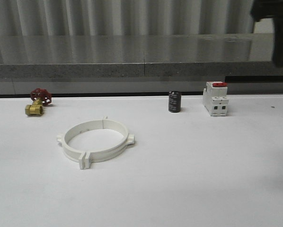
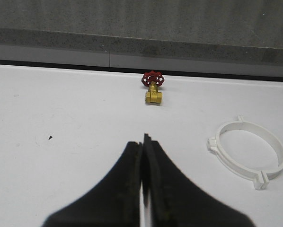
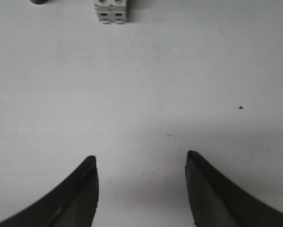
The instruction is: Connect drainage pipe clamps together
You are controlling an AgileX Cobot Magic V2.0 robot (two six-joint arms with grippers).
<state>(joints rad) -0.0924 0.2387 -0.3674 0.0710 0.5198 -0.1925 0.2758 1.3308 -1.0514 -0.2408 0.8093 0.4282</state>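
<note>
Lying flat on the white table [image 1: 189, 179], the two white plastic semicircular drainage pipe clamps [image 1: 95, 141] meet at their end flanges as one wide ring, toward nine o'clock of the table's centre. Behind it, at eleven o'clock, sits a brass valve with a red handwheel [image 1: 37, 102]. The left gripper [image 2: 143, 161] is pressed together, empty; the right gripper [image 3: 141, 177] stands apart above bare table, a white boxy breaker [image 3: 111, 11] beyond it.
</note>
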